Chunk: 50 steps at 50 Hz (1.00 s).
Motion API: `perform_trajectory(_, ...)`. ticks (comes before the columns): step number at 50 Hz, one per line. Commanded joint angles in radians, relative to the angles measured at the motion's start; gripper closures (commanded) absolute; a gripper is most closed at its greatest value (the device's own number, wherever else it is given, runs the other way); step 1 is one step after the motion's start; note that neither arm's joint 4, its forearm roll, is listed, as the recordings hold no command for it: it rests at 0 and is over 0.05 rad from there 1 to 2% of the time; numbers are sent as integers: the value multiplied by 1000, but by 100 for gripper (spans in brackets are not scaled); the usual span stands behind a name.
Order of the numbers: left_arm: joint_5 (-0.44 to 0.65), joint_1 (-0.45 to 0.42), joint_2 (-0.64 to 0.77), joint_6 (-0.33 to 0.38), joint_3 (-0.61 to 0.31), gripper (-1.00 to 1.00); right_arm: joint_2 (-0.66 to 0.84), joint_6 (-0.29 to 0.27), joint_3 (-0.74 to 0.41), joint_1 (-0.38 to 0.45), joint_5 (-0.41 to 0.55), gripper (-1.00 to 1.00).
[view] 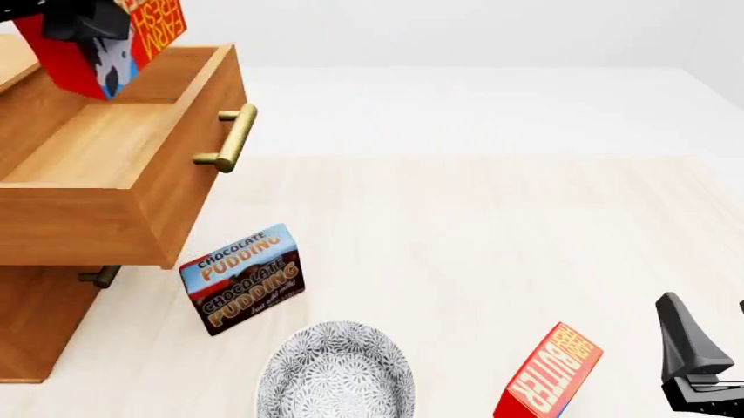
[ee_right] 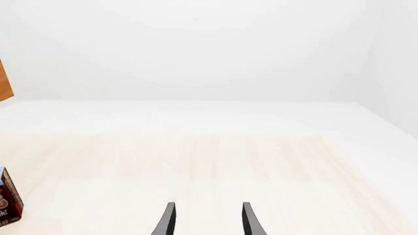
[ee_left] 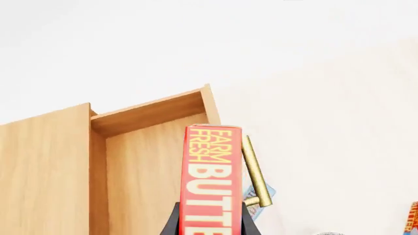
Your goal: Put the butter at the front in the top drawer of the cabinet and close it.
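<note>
- Hanging in the upper left corner of the front view, the butter (view: 117, 43) is pinched in the left gripper (view: 82, 22), tilted, up above the pulled-out top drawer (view: 104, 148) and not touching it.
- From the left wrist view the same carton (ee_left: 210, 181) sits clamped between both dark fingers (ee_left: 171, 223), with the open drawer box (ee_left: 140, 161) right behind it and the brass handle (ee_left: 256, 171) poking out just beside the carton's edge.
- The drawer is pulled well out of the cabinet (view: 35, 322), which fills the left side of the front view; a lower brass handle (view: 99, 277) peeks out under the open drawer.
- A chocolate pudding box (view: 242, 279) stands on the table just right of the cabinet, lower left of centre.
- A patterned grey bowl (view: 337, 370) sits at the bottom edge, near the pudding box.
- The twin butter carton (view: 549, 374) leans at the lower right of the frame, on the table (view: 489, 226).
- The right gripper (ee_right: 206, 220) sits low at the lower right, near the twin but apart from it; its jaws are spread with nothing between them.
</note>
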Motion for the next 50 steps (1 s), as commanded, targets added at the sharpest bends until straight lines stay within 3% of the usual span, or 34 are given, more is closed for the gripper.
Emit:
perform_trajectory(1, 0, 59, -47, 1, 30, 100, 0, 0, 0, 0, 0, -100)
perform_trajectory(10, -15, 83, -46, -4, 57, 100, 0, 0, 0, 0, 0, -100)
perform_trajectory(20, -71, 147, -72, -19, 162, 100, 0, 0, 0, 0, 0, -100)
perform_trajectory(50, -186, 201, 1, -94, 250, 100, 0, 0, 0, 0, 0, -100)
